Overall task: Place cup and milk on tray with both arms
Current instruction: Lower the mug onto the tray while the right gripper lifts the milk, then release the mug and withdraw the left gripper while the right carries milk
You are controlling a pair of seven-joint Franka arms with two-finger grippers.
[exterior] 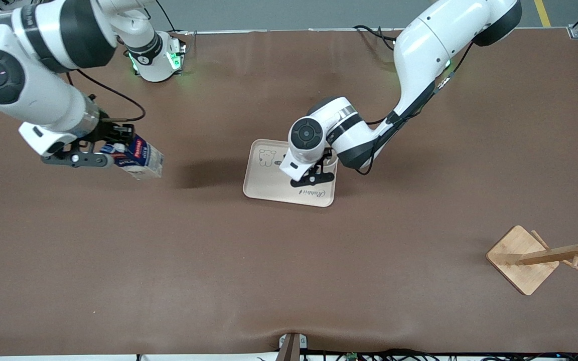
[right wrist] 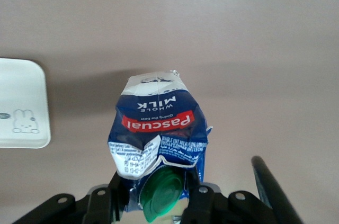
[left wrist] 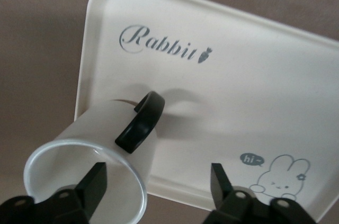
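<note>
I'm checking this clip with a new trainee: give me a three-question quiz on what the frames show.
1. True or false: the cup stands on the tray.
2. Which hand holds the milk? A) left hand B) right hand C) neither
3. Fill in: the left hand's fingers stand ___ around the cup.

Key: 1 true. 2 B; the carton hangs tilted over bare table toward the right arm's end. 3 open; they straddle the rim without clamping it.

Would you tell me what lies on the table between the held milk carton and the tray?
Nothing: in the front view only bare brown table, crossed by a shadow, separates the milk in the right gripper from the tray.
</note>
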